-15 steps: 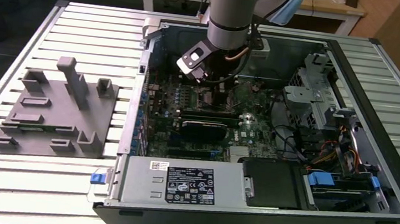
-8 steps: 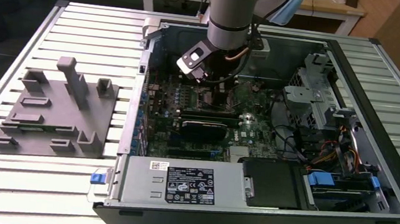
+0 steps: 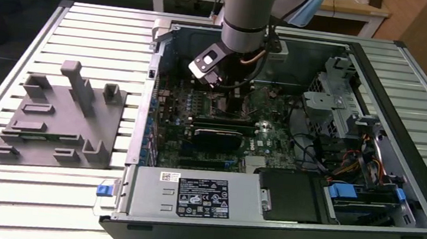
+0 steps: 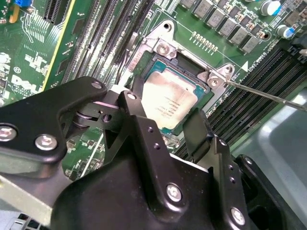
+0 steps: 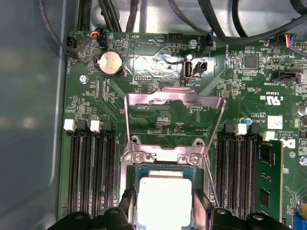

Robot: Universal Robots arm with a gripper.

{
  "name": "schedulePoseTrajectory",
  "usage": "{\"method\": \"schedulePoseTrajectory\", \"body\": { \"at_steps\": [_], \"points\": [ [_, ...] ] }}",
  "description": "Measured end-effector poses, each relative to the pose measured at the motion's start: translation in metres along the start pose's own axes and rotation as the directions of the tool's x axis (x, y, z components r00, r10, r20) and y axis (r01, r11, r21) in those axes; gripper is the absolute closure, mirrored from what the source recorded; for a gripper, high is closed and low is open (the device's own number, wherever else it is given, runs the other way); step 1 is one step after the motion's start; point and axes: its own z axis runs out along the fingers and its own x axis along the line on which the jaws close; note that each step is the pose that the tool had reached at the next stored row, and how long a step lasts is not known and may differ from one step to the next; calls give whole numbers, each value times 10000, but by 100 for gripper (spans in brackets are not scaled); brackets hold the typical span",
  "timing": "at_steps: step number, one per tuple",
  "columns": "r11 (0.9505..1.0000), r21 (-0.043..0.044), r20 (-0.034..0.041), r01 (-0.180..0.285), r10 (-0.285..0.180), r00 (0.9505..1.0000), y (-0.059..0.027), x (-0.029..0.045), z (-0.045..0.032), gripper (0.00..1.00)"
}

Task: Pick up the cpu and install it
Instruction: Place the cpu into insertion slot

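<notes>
The cpu (image 4: pixel 168 103) is a flat square chip with a silvery top, lying level inside the black socket frame (image 4: pixel 144 55) on the green motherboard. My gripper (image 4: pixel 163 112) reaches down over it, and the black fingers (image 4: pixel 196 127) are closing toward two opposite edges of the chip. In the first wrist view the cpu (image 5: pixel 165 201) sits between the two fingertips of the gripper (image 5: pixel 165 208), just below the socket's hinge. In the exterior view the arm (image 3: pixel 243 27) comes down into the open computer case (image 3: pixel 405 104), over the middle of the board.
The socket's metal load plate (image 5: pixel 175 120) stands flipped open behind the cpu, and its thin lever (image 4: pixel 268 96) sticks out to one side. Memory slots (image 5: pixel 91 167) flank the socket, one holding a memory stick (image 5: pixel 268 177). A grey plastic tray (image 3: pixel 58 121) with posts lies at the exterior view's left of the case.
</notes>
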Motion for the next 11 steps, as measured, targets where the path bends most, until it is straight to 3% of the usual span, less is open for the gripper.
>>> {"method": "schedulePoseTrajectory", "body": {
  "at_steps": [5, 7, 11],
  "points": [
    [10000, 0, 1, 0, 0, 10000, 2, 0, -56, 42],
    [10000, 0, 1, 0, 0, 10000, 3, 0, -76, 53],
    [10000, 8, 1, 0, 0, 10000, 4, 0, -110, 65]
  ]
}}
